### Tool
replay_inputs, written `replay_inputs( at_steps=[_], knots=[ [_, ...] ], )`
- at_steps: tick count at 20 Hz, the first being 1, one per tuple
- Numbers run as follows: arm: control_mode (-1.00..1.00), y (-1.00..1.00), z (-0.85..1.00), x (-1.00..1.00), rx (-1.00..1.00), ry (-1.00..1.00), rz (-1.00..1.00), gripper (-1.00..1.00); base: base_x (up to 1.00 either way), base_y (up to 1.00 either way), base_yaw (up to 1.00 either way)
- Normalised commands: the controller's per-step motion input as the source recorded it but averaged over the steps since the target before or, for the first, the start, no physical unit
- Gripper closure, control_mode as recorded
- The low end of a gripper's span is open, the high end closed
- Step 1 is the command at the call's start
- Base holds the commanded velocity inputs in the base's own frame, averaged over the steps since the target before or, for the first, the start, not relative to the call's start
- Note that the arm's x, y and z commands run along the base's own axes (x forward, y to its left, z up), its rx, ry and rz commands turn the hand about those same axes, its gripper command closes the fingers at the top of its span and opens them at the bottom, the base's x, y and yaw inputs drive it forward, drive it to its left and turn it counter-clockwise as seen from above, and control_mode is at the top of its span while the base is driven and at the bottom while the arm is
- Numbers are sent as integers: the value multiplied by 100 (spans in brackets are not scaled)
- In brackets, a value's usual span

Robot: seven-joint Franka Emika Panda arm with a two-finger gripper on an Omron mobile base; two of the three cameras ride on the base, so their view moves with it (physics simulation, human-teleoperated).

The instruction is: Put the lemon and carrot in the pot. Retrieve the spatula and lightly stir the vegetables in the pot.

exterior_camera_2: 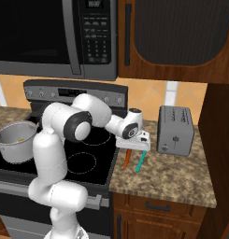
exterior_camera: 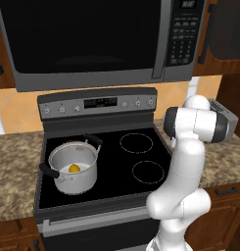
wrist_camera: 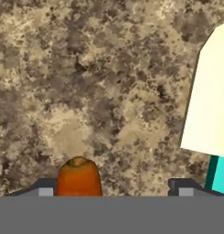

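Meanwhile, at the stove, the white arm reaches out to its right over the speckled stone desk (exterior_camera_2: 172,179), where the pincer (exterior_camera_2: 134,148) hangs just above the carrot (exterior_camera_2: 127,158) and the spatula (exterior_camera_2: 141,161). Both lie side by side on the desk between the black cooktop (exterior_camera_2: 90,158) and the silver toaster (exterior_camera_2: 175,130), the orange root nearer the cooktop and the teal handle nearer the toaster. From the hand camera, the blunt end of the carrot (wrist_camera: 78,177) sits low between the two dark fingertips (wrist_camera: 45,188), close against the left one, while the spatula (wrist_camera: 209,105) shows as a pale head with a teal stem beyond the right tip. The fingers stand apart, closed on nothing. Over on the front left burner, the pot (exterior_camera: 72,167) rests upright with its black handles out to the sides, and the lemon (exterior_camera: 74,168) lies on its floor. From the right base camera the pot (exterior_camera_2: 15,140) is at the far left edge, well apart from the pincer. A dark microwave (exterior_camera: 92,39) hangs above the stove.
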Motion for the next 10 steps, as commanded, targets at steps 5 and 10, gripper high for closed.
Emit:
replay_inputs(
  at_steps=[5,10],
  knots=[
    [-100,30,-11,-39,0,-1,0,100,0,0,0],
    [-100,45,24,-68,-3,-21,0,100,0,0,0]
  ],
)
